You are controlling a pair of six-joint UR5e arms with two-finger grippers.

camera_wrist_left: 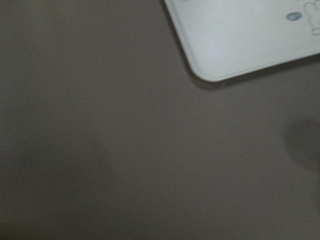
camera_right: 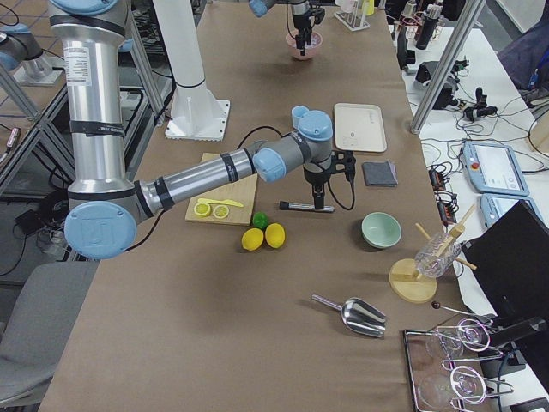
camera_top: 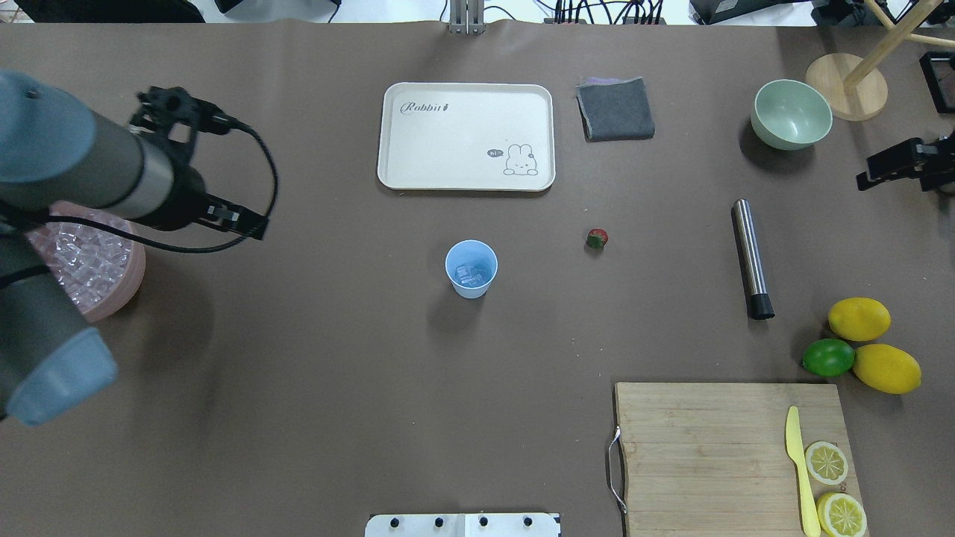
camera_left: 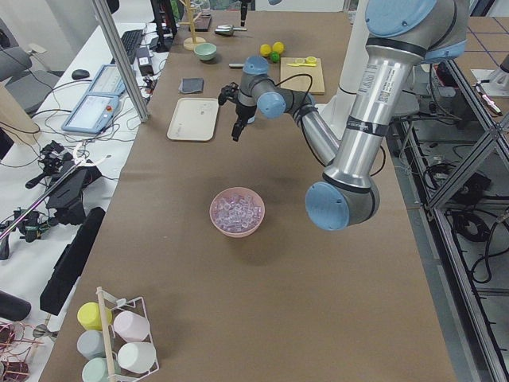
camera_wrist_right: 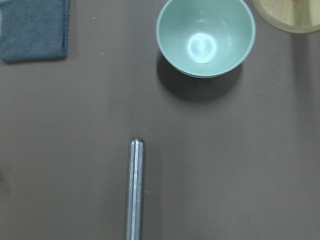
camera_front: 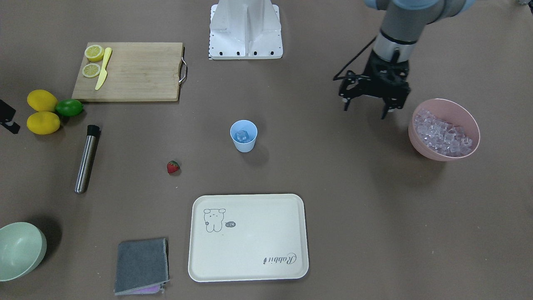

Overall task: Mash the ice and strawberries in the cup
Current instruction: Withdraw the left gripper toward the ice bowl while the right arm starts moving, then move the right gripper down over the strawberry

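At the far left edge of the front view only a black sliver of the right gripper [camera_right: 318, 202] shows. The right side view has it hanging over the muddler [camera_front: 86, 160], which lies flat on the table in the left third of the front view. Its wrist camera looks down on that rod but shows no fingers, though this claw is spread.

Lower and nearer the middle, the strawberry [camera_front: 173, 167] sits on the bare table, well apart from the cup [camera_front: 243, 141]. The cup stands upright at frame centre with some ice [camera_front: 242, 135] already in it.

In the upper right, the left gripper [camera_front: 365, 109] hangs above the table between the cup and the pink bowl [camera_front: 445, 102], closer to the bowl. Its fingers are spread and hold nothing. The bowl at the right edge is heaped with more cubes.

This looks like the filling step: ice is in, the fruit is not, and no mashing has begun. Next, the strawberry needs a light pinch and a drop into the cup. After that the muddler has to be gripped along its shaft and brought upright over the rim.
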